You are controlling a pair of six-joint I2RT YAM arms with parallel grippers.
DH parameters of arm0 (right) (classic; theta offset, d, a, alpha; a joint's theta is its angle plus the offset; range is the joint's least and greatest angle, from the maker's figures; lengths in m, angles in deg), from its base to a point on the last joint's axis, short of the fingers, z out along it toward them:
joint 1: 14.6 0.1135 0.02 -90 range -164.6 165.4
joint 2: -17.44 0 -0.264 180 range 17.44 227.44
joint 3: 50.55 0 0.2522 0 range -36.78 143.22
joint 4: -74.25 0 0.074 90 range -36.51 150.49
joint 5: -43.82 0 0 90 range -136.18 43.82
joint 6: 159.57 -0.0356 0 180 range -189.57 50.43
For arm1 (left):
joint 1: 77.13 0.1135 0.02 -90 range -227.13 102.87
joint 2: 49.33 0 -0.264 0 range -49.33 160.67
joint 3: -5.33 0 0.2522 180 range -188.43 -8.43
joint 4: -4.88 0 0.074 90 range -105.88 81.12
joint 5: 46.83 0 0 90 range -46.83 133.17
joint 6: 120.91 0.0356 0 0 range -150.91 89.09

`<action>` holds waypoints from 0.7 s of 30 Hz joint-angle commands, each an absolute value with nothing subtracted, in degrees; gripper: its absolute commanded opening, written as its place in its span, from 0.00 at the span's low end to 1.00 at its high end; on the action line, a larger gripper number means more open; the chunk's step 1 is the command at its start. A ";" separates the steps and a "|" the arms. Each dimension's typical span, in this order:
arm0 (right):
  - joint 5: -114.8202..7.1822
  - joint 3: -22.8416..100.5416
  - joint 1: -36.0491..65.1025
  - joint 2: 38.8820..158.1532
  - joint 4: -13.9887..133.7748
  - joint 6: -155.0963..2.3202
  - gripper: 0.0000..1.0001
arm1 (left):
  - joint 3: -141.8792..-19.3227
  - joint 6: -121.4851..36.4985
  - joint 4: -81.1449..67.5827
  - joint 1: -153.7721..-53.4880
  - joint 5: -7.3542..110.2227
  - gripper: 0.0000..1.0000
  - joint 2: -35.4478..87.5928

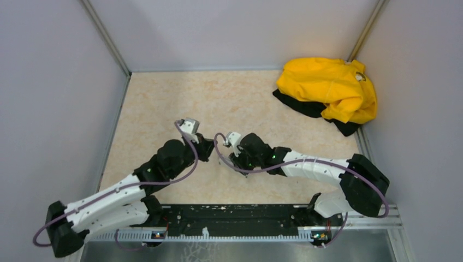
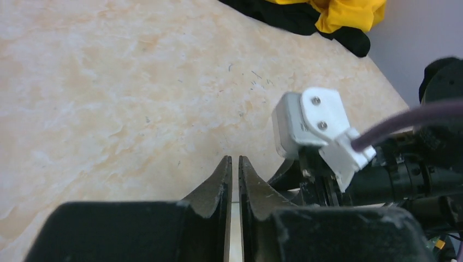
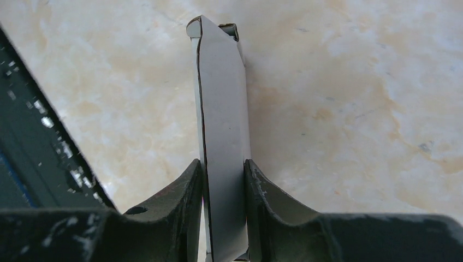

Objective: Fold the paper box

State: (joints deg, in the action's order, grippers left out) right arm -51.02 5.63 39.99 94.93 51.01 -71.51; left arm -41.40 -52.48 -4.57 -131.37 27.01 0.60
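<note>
Paper box point(image 3: 221, 98), judged light and crushable, is pinched across its flat faces by right tool point(image 3: 223, 166); left tool point(image 2: 235, 159) barely parted, empty.

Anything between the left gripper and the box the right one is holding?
No loose object. The pale grey cardboard box sits clamped in the right gripper; only that arm's white wrist camera housing stands beside the left gripper.

Your tabletop point(image 1: 229, 98) is beige and marbled, boxed in on three sides by plain pale grey walls point(image 1: 235, 33), with metal posts point(image 1: 106, 38) at both far corners. A yellow garment point(image 1: 327, 87) over black cloth lies heaped in the far right corner. Light's soft and even across the surface.
</note>
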 commanded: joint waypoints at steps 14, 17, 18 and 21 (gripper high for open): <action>-56.20 7.70 65.39 92.06 39.89 -67.90 0.00 | -33.13 -62.49 -26.45 -131.10 23.95 0.14 -26.03; -56.47 7.35 68.07 87.89 37.66 -68.51 0.00 | -33.40 -61.76 -26.83 -131.10 24.71 0.14 -27.21; -56.76 6.99 68.63 86.25 37.53 -68.83 0.00 | -33.61 -61.61 -27.04 -131.10 24.86 0.15 -27.26; -58.25 5.98 69.60 81.43 37.81 -69.13 0.00 | -33.68 -60.89 -26.68 -131.10 25.79 0.15 -27.28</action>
